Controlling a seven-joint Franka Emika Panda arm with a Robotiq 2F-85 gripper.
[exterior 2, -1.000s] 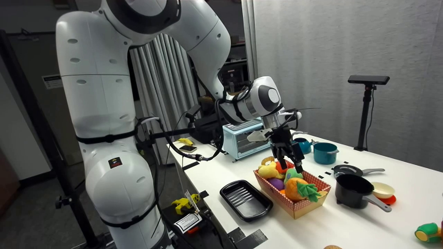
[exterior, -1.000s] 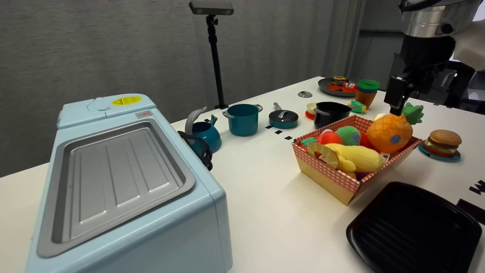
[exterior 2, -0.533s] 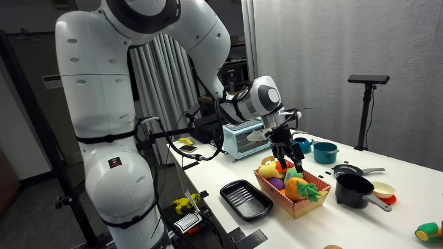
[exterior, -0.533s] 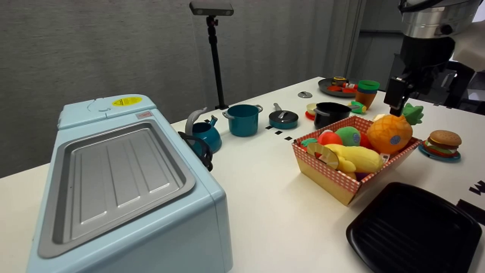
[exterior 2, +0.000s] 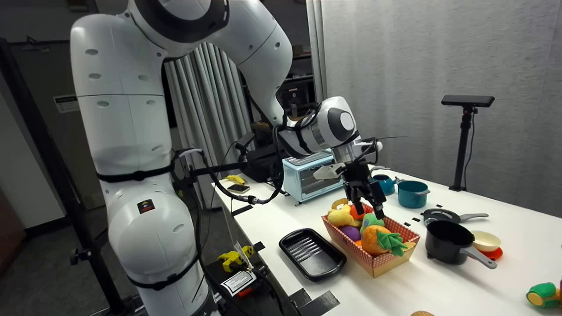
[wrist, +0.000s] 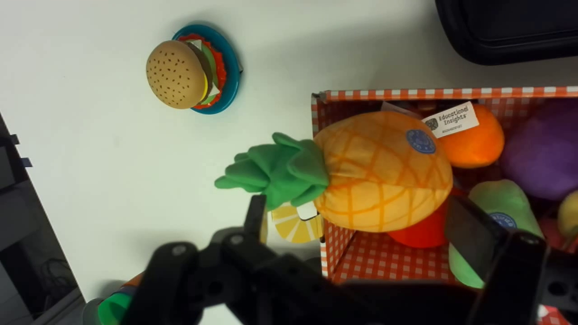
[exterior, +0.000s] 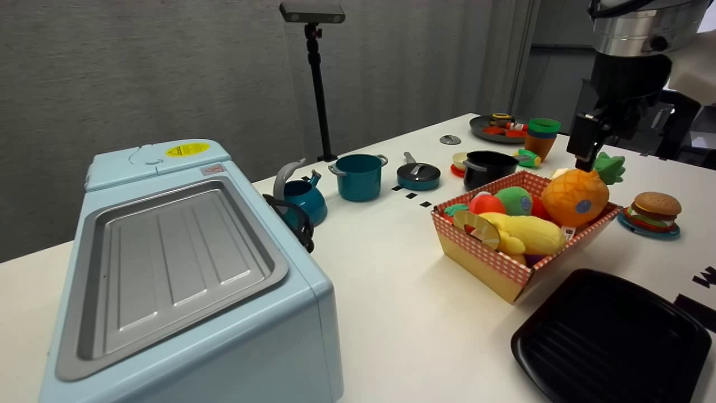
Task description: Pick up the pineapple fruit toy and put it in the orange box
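Observation:
The pineapple fruit toy has an orange body and green crown; it shows in both exterior views (exterior: 573,196) (exterior 2: 372,240) and the wrist view (wrist: 384,167). It lies in one end of the orange box, which has red-and-white checked sides and a tan outside (exterior: 478,271) (exterior 2: 351,253) (wrist: 397,262). Its crown sticks out over the rim. My gripper (exterior 2: 369,215) is open above the box and the fruit. In the wrist view its fingers (wrist: 356,203) stand wide apart with nothing held, and the pineapple appears beyond them. The pineapple's underside is hidden.
The box also holds a yellow fruit toy (exterior: 531,232), a purple one (wrist: 544,153) and a green one (wrist: 510,207). Beside it are a black tray (exterior 2: 314,254), a burger toy (exterior: 654,207) and a black pot (exterior 2: 448,243). A light-blue appliance (exterior: 224,319) stands farther off.

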